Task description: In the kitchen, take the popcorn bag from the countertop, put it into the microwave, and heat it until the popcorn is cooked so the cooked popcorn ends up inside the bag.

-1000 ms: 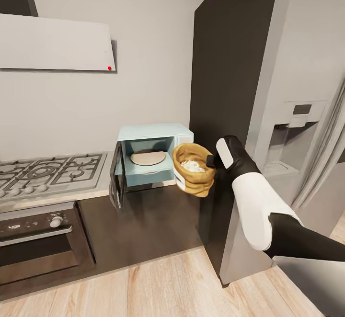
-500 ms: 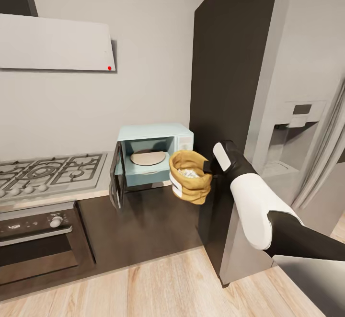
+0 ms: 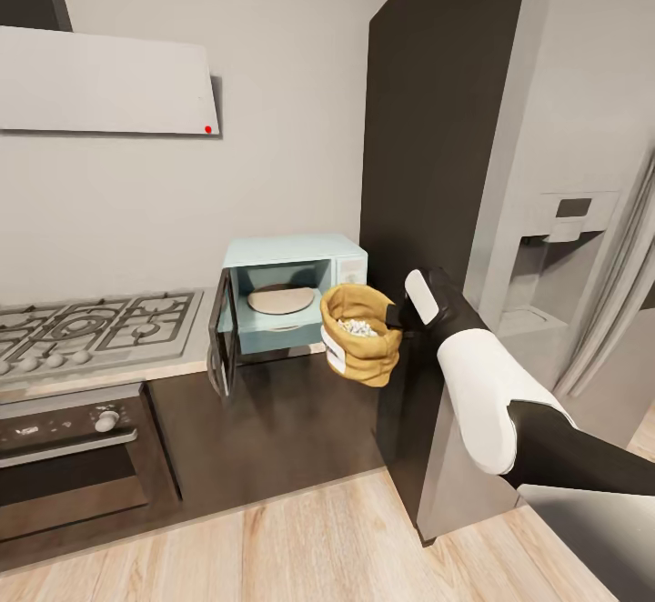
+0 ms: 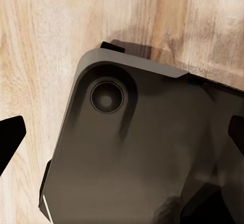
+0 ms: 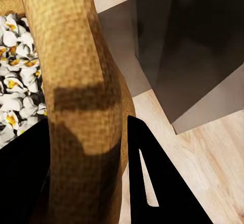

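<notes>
Just in front of the open microwave (image 3: 293,297), the right claw (image 3: 397,315) pinches the rim of the bag (image 3: 360,333), popcorn inside. The bag hangs clear of the surface (image 3: 273,420); next it likely needs steady placement.

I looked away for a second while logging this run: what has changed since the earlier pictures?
The right gripper, shut on the popcorn bag, carried it down and left toward the microwave in the first half second, then held. The popcorn inside now shows as separate kernels. The microwave door remains open, its plate bare; the camera did not move.
</notes>
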